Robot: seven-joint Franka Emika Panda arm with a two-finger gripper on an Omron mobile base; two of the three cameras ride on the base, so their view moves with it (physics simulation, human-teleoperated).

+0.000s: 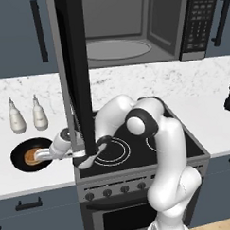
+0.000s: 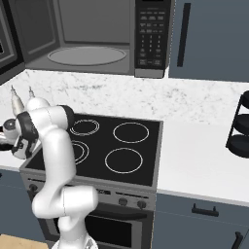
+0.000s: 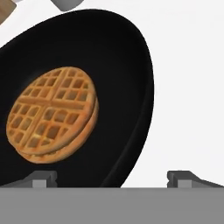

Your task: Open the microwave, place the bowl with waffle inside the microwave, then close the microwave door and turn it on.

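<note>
Now, the bowl with waffle [image 1: 31, 156] sits on the white desk [image 1: 39, 179] left of the stove [image 1: 137, 154], with the tool [image 1: 43, 155] spread wide and empty over its right rim. Lower one finger inside, one outside, then clench. Rightward, the microwave door [image 1: 77, 76] hangs open before the microwave [image 1: 146, 30].

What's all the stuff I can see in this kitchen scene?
microwave: one, dark grey, above the stove, cavity showing.
microwave door: one, black-windowed, swung open.
bowl with waffle: one, black bowl, golden waffle, on the counter left of the stove.
bottles: two, white, behind the bowl.
stove: one, black, four rings.
rack: one, black, on the counter at right.
counter: white.
arm: one, white.
gripper: jaws open, at the bowl.
</note>
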